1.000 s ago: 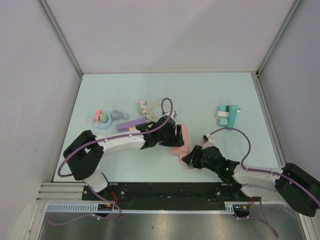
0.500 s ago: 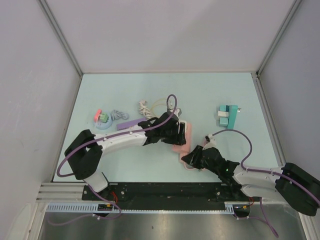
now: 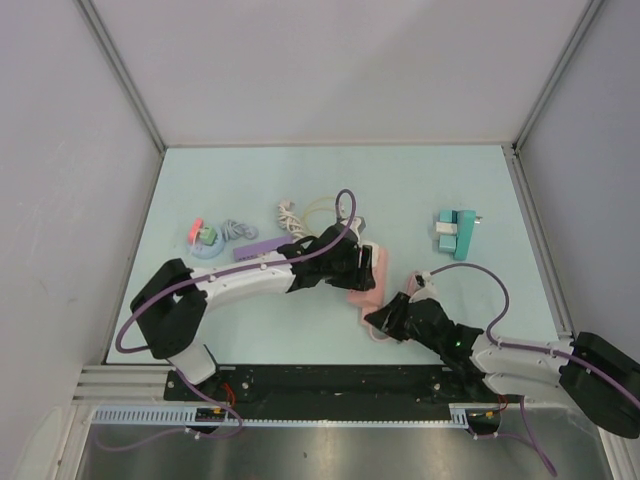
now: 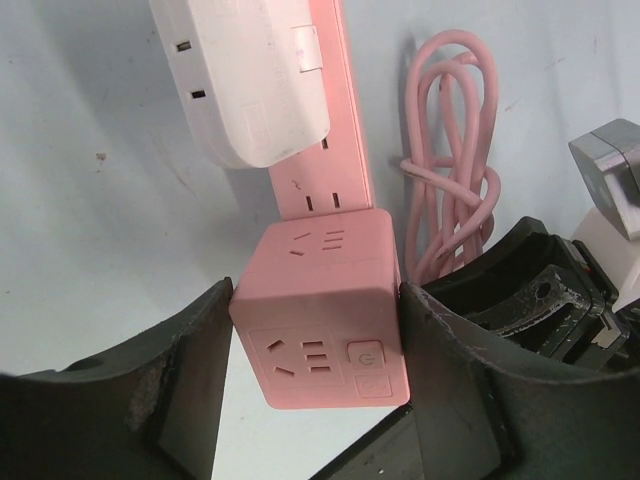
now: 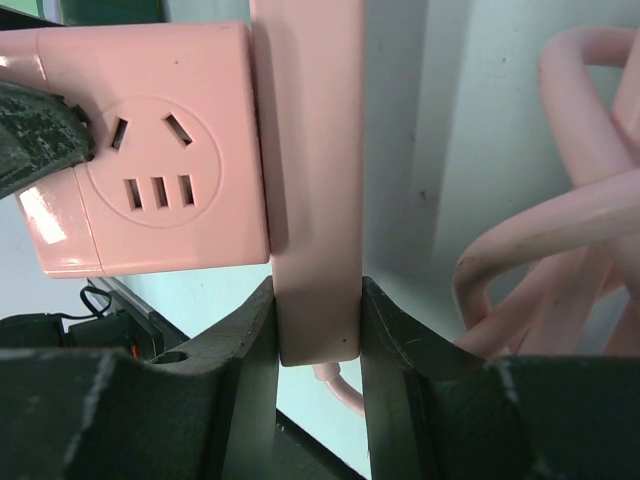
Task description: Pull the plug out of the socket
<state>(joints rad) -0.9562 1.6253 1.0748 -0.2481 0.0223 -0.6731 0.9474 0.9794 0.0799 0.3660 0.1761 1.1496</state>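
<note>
Right, step in hand: both grips are on, pull not yet done, as I read it. L gripper (image 4: 318, 345) is clamped on the pink cube plug (image 4: 320, 290), one finger on each side face. R gripper (image 5: 317, 335) is clamped across the narrow end of the pink power strip (image 5: 308, 150), where its cord leaves. The cube sits on the strip's face near that end. In the R wrist view it's flush against the strip w/ no gap I can see, so I judge it's fully seated. A white adapter (image 4: 245, 80) is plugged in further along the strip, and the coiled pink cord (image 4: 450, 190) lies just beside the strip on the table (image 4: 90, 200).

Next move, imo: R pins the strip firm as the anchor while L draws the cube straight off, square to the strip's face, no twist, else the pins bind. Risks: the strip slips out of R's narrow grip, or the whole strip lifts w/ the cube.
</note>
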